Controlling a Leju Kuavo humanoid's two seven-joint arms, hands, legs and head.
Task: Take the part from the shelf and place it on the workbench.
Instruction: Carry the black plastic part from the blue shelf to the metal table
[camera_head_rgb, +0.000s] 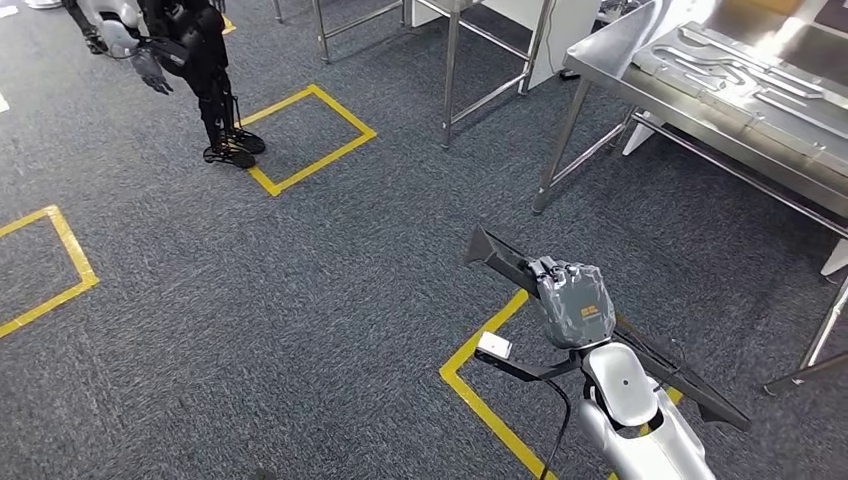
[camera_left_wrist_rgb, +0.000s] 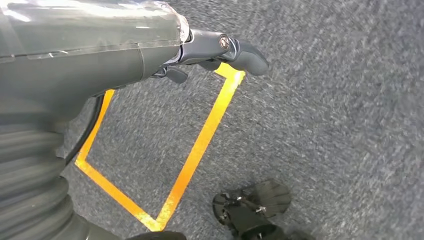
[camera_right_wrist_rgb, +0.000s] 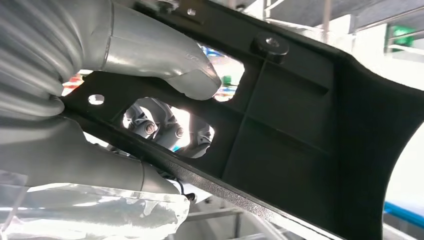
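Currently the right hand (camera_head_rgb: 573, 300) clenches the long black part (camera_head_rgb: 500, 258), which could clip the surface (camera_head_rgb: 640, 95) at one o'clock, while the left hand (camera_left_wrist_rgb: 220, 50) hangs with fingers loosely apart.

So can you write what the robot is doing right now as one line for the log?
stage: carrying | right hand: grips long black plastic part | left hand: hangs over carpet, holds nothing | steel workbench: ahead right, part not placed yet

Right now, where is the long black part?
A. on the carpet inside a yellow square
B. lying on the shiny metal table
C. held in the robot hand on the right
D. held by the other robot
C: the right robot hand grips the long black part above the carpet, its thumb pressed on it, away from the metal table.
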